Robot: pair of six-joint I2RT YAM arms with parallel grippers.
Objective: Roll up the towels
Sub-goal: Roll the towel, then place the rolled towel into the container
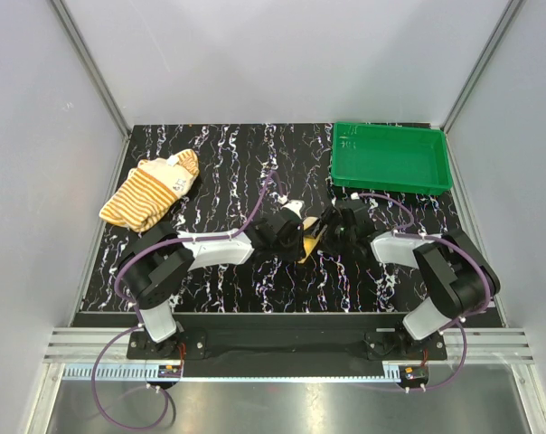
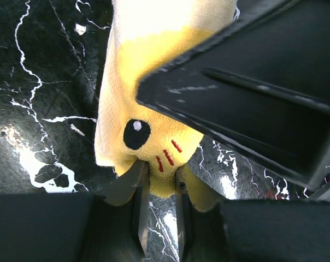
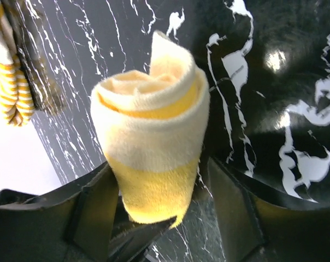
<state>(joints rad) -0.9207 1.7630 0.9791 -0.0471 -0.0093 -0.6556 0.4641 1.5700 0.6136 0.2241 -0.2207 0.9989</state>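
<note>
The yellow towel (image 1: 309,244) lies rolled up on the black marble table between my two grippers. In the right wrist view the yellow towel (image 3: 154,125) is a tight roll with a cream band, end-on to the camera. My right gripper (image 3: 162,183) is open around it, the left finger against the roll and the right finger a little apart. In the left wrist view my left gripper (image 2: 159,173) is shut on the yellow towel's (image 2: 148,98) near end, which has a printed black eye and red marks. The striped towel (image 1: 151,192) lies crumpled at the back left.
A green plastic tray (image 1: 390,155) stands at the back right. The two grippers, left (image 1: 293,237) and right (image 1: 334,231), nearly touch at the table's middle. The striped towel also shows at the left edge of the right wrist view (image 3: 12,82). Grey walls enclose the table.
</note>
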